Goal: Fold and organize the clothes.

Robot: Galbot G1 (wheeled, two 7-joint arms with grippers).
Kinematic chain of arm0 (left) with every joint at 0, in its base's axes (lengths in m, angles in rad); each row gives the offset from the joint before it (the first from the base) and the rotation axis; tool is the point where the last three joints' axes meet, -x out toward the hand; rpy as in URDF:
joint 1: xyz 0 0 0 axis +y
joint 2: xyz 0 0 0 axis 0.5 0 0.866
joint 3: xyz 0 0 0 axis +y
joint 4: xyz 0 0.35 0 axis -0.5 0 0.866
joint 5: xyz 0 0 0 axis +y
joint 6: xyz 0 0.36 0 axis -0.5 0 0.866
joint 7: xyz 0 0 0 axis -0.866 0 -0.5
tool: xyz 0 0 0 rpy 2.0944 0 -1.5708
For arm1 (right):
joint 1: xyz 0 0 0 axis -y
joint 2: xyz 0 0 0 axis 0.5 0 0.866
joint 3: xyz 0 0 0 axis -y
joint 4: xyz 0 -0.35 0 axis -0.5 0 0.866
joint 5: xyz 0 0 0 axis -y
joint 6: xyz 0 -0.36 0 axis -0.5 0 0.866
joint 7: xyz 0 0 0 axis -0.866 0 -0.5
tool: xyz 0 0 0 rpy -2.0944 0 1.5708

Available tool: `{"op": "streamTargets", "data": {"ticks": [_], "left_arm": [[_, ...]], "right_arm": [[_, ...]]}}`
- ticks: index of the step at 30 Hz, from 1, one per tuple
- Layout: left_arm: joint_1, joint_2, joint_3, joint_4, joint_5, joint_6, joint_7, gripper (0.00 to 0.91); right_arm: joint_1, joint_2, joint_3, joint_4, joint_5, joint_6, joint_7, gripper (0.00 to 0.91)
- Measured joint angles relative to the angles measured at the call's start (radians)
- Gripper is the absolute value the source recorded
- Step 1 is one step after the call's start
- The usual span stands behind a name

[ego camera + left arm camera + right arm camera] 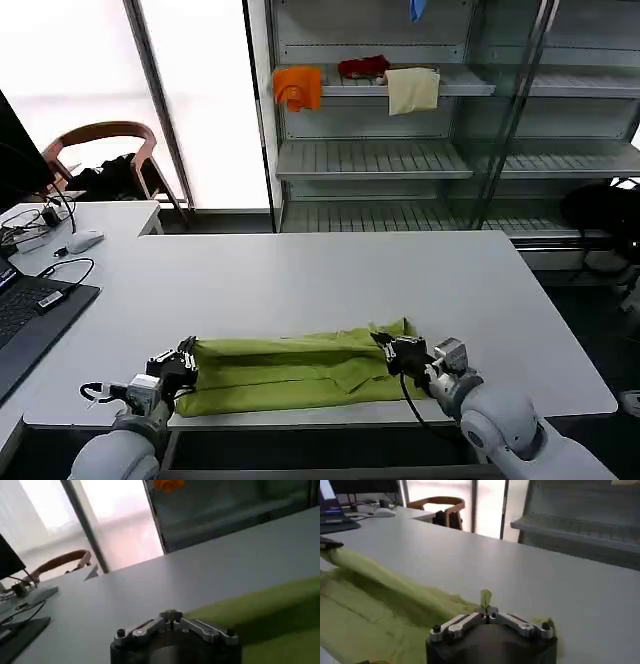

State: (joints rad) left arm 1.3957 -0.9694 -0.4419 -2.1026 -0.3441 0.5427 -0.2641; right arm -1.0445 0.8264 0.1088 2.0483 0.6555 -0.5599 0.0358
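Observation:
The clothes are one lime yellow-green T-shirt (290, 370), lying in a long folded strip along the front edge of the white table (320, 270). My left gripper (186, 358) is at the strip's left end, fingers pressed together at the cloth's edge. In the left wrist view that gripper (171, 614) is shut, and the T-shirt (270, 615) begins right at its tips. At the right end my right gripper (390, 348) pinches the fabric. In the right wrist view a small tuft of the T-shirt (375, 605) pokes up between the shut right gripper (487, 611).
A laptop (20, 315), a mouse (85, 240) and cables sit at the table's left. A wooden chair (100, 140) stands behind it. Shelves at the back hold an orange cloth (298, 86), a dark red cloth (362, 67) and a cream cloth (412, 90).

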Motion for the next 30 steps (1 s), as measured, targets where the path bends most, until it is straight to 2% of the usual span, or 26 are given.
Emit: {"op": "streamTargets", "data": {"ticks": [12, 16, 17, 18, 19, 20, 25, 26, 27, 28, 30], "left_arm": [[0.025, -0.013, 0.015, 0.025, 0.034, -0.014, 0.002, 0.01], [0.034, -0.019, 0.025, 0.032, 0.046, -0.023, -0.004, 0.01], [0.034, -0.02, 0.026, 0.034, 0.05, -0.025, -0.006, 0.01], [0.034, -0.02, 0.027, 0.036, 0.053, -0.027, -0.008, 0.01], [0.034, -0.02, 0.027, 0.037, 0.057, -0.029, -0.008, 0.01], [0.034, -0.019, 0.027, 0.038, 0.06, -0.031, -0.008, 0.01], [0.036, -0.011, 0.027, 0.037, 0.073, -0.04, -0.005, 0.02], [0.037, -0.01, 0.028, 0.036, 0.077, -0.04, -0.005, 0.453], [0.037, -0.009, 0.028, 0.036, 0.079, -0.04, -0.005, 0.776], [0.038, -0.007, 0.027, 0.034, 0.081, -0.04, -0.005, 0.907], [0.04, -0.005, 0.026, 0.03, 0.086, -0.04, -0.009, 0.907]], "right_arm": [[-0.055, -0.001, 0.017, 0.01, -0.009, 0.013, 0.012, 0.0], [-0.073, 0.006, 0.015, 0.007, -0.011, 0.027, 0.037, 0.0], [-0.077, 0.009, 0.012, 0.006, -0.009, 0.032, 0.05, 0.03], [-0.08, 0.013, 0.009, 0.005, -0.007, 0.036, 0.064, 0.171], [-0.083, 0.018, 0.007, 0.003, -0.005, 0.041, 0.08, 0.494], [-0.087, 0.024, 0.003, 0.002, -0.003, 0.046, 0.103, 0.907], [-0.102, 0.06, -0.016, -0.006, 0.005, 0.068, 0.238, 0.907], [-0.103, 0.069, -0.019, -0.008, 0.005, 0.072, 0.271, 0.907], [-0.104, 0.077, -0.021, -0.01, 0.005, 0.076, 0.3, 0.907], [-0.104, 0.084, -0.023, -0.01, 0.004, 0.08, 0.327, 0.907], [-0.105, 0.097, -0.023, -0.009, 0.002, 0.082, 0.386, 0.907]]}}
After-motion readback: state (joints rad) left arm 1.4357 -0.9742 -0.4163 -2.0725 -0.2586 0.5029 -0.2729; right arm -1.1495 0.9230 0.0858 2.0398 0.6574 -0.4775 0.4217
